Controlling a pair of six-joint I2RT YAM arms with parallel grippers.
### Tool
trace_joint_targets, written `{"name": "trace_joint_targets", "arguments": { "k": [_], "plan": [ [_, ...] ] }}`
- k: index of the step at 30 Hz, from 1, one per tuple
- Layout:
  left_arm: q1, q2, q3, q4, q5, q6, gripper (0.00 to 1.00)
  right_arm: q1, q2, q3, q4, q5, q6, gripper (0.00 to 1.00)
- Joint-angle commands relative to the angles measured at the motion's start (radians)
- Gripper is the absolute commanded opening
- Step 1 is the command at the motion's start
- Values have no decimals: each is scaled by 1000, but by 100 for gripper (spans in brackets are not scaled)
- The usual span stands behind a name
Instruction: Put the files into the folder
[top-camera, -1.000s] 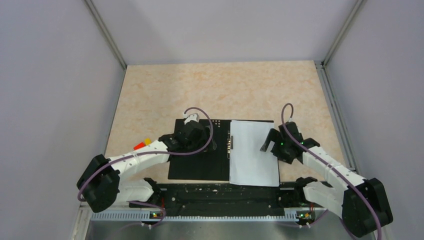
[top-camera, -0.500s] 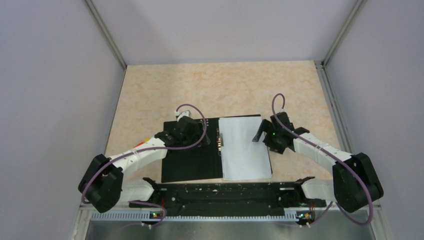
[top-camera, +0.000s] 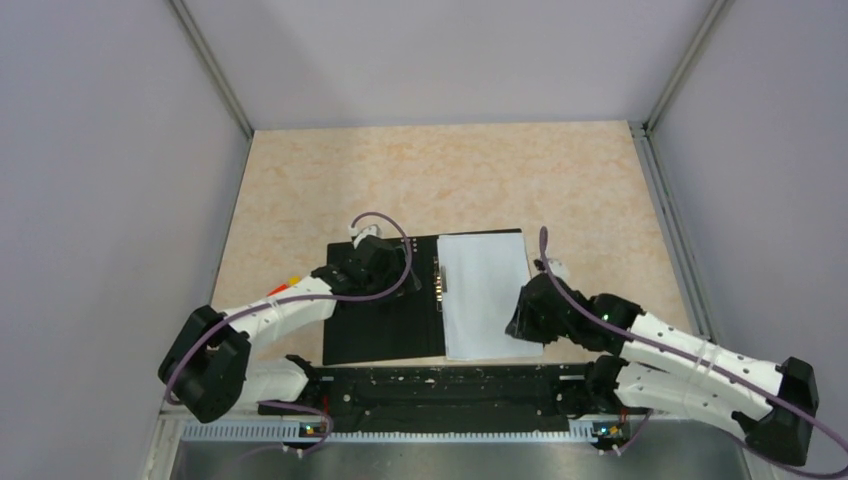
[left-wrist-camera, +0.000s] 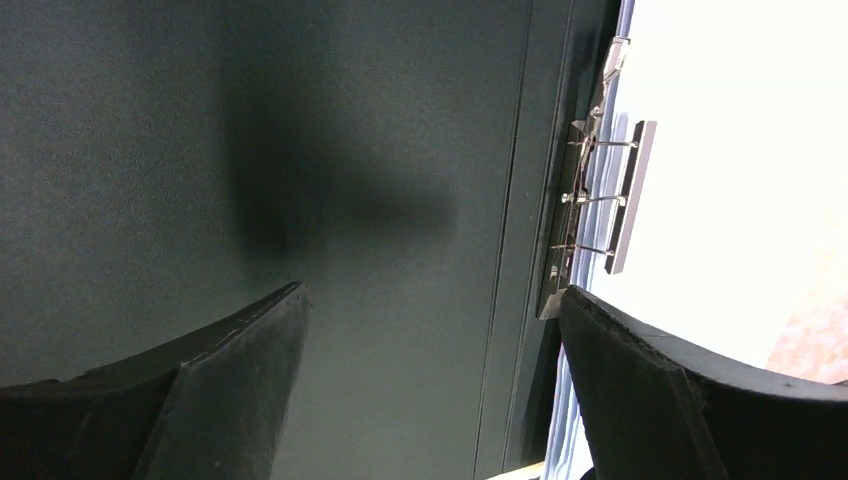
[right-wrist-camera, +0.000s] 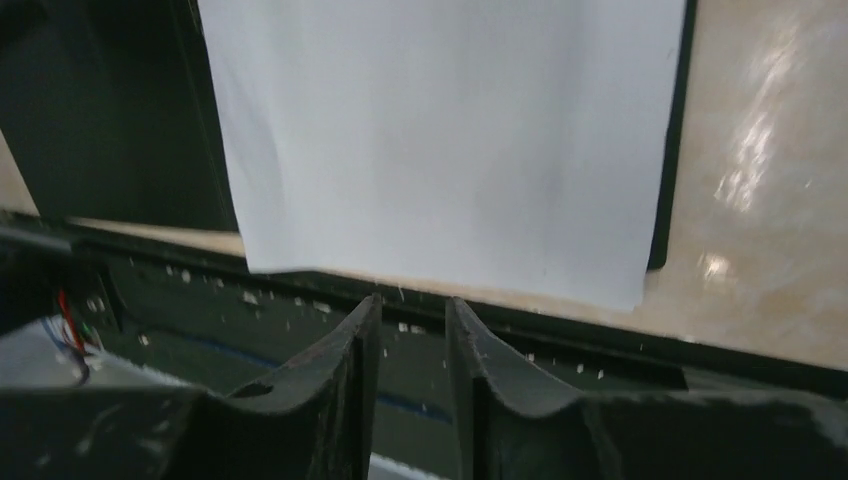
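Note:
The folder (top-camera: 385, 322) lies open on the table, black inner faces up, with its metal spine clip (top-camera: 438, 280) in the middle. The white files (top-camera: 485, 290) rest flat on its right half. My left gripper (top-camera: 395, 262) hovers open over the left cover, and the left wrist view shows its gripper (left-wrist-camera: 430, 295) wide above the black face, with the clip (left-wrist-camera: 600, 200) and files (left-wrist-camera: 730, 150) to the right. My right gripper (top-camera: 520, 322) is at the files' near right corner. In the right wrist view this gripper (right-wrist-camera: 413, 302) has a narrow empty gap, just short of the files' (right-wrist-camera: 450, 140) near edge.
Small orange and yellow blocks (top-camera: 283, 288) peek out beside the left arm. A black rail (top-camera: 450, 385) runs along the table's near edge, just below the folder. Grey walls close in the beige table (top-camera: 450, 180) on three sides.
The folder with the files slid a little left and back. My right gripper drew back from the files' right edge to their near right corner, and its jaws narrowed. The left gripper stayed open.

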Motion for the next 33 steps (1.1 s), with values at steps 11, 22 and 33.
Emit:
{"name": "trace_joint_targets", "arguments": {
  "k": [11,22,33],
  "plan": [
    [0,53,-35,95,1,-73,98,532,119,-148,95,252,495,6],
    [1,53,-33,87,-8,-67,98,532,214,-159,216,351,476,4],
    [0,61,-28,81,-11,-63,98,533,254,-167,230,329,469,4]
  ]
}}
